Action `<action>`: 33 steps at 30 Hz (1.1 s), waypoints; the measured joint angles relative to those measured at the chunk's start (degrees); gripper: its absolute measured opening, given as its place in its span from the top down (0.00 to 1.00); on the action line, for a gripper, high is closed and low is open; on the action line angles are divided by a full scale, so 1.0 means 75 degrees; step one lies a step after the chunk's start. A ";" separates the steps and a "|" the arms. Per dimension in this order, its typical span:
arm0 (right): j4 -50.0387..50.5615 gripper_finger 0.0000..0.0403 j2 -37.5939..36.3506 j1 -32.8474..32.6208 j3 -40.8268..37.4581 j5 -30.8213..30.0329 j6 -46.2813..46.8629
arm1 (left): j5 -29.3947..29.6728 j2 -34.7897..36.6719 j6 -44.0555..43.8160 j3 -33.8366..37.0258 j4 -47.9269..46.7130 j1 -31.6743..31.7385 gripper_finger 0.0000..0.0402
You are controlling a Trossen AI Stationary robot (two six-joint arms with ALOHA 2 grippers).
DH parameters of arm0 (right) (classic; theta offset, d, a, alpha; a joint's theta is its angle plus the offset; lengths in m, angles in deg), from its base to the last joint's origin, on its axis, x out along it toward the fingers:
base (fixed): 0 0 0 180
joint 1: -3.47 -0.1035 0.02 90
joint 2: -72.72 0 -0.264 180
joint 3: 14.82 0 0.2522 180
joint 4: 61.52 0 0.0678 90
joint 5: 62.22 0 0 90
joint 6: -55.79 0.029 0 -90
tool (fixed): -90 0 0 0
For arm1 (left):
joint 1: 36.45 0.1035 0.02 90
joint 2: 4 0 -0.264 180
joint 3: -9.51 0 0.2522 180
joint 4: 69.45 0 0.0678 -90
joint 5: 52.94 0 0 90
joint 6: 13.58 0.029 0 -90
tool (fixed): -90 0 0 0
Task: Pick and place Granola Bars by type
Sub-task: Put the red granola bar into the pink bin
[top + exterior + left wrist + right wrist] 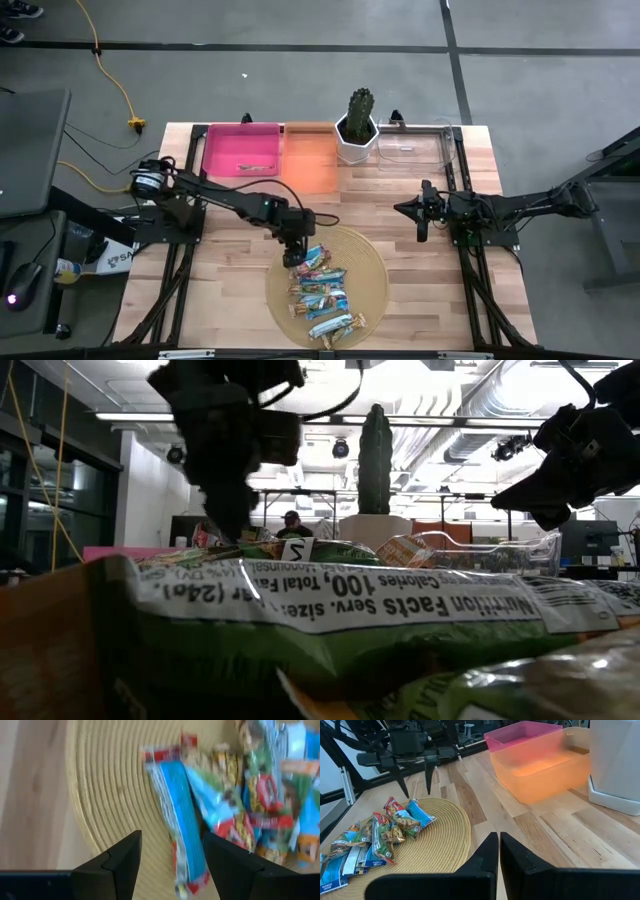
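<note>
— Green wrapper (330,630) right at the low lens, print upside down: "Nutrition Facts", "Calories 100". Claws?
— Left gripper (294,257) spread open over the Granola Bars (322,292), holding nothing; bars piled on the woven mat (372,262). Right gripper (423,225) pinched closed, empty, parked mid-table.
</note>
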 joint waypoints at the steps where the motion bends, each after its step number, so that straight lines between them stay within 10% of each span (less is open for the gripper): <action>1: -0.0003 1.00 0.0013 -0.0002 0.0000 -0.0001 -0.0014 | -0.0016 -0.0041 0.0007 -0.0008 0.0026 0.0041 0.48; 33: -0.0028 1.00 0.0057 -0.0002 -0.0001 -0.0003 -0.0013 | -0.1290 -0.0907 -0.0067 0.0001 0.0334 0.0112 0.48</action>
